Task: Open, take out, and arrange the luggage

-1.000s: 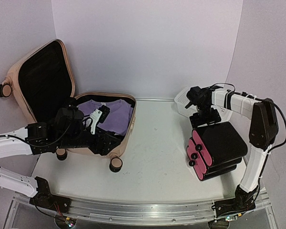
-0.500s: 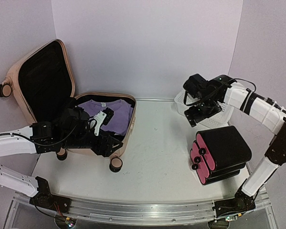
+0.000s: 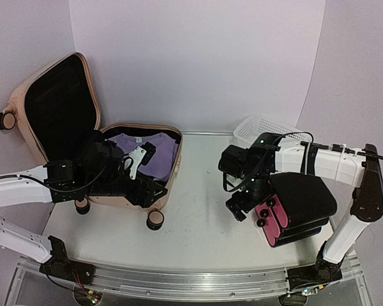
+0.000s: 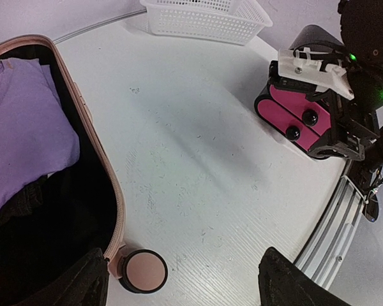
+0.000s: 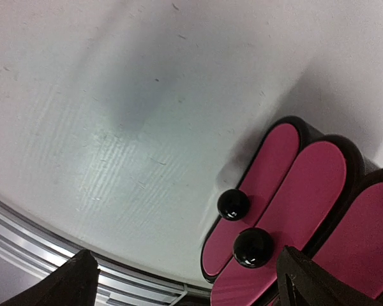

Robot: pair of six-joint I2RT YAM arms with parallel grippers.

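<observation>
The pale pink luggage [image 3: 174, 167] lies open at the left, its black-lined lid [image 3: 57, 105] standing up at the left. A purple garment [image 3: 154, 155] lies in its base, also in the left wrist view [image 4: 25, 121]. My left gripper [image 3: 148, 190] is open and empty at the base's near rim [image 4: 97, 167], above a pink wheel [image 4: 140, 271]; in its own view [image 4: 190, 287] the jaws stand wide apart. My right gripper [image 3: 237, 205] is open and empty, low over the table, just left of a black drawer unit with pink fronts [image 3: 297, 204]; its own view [image 5: 191, 287] shows those fronts [image 5: 306, 185].
A white mesh basket [image 3: 263, 125] stands at the back right behind the right arm, also in the left wrist view [image 4: 204, 19]. The drawer unit's black knobs [image 5: 233, 204] face left. The table's metal front rail [image 3: 191, 280] runs along the near edge.
My right arm has swung from the basket and the drawer unit's top down and left to the unit's pink front. The drawer unit shifted slightly right. The left arm barely moved.
</observation>
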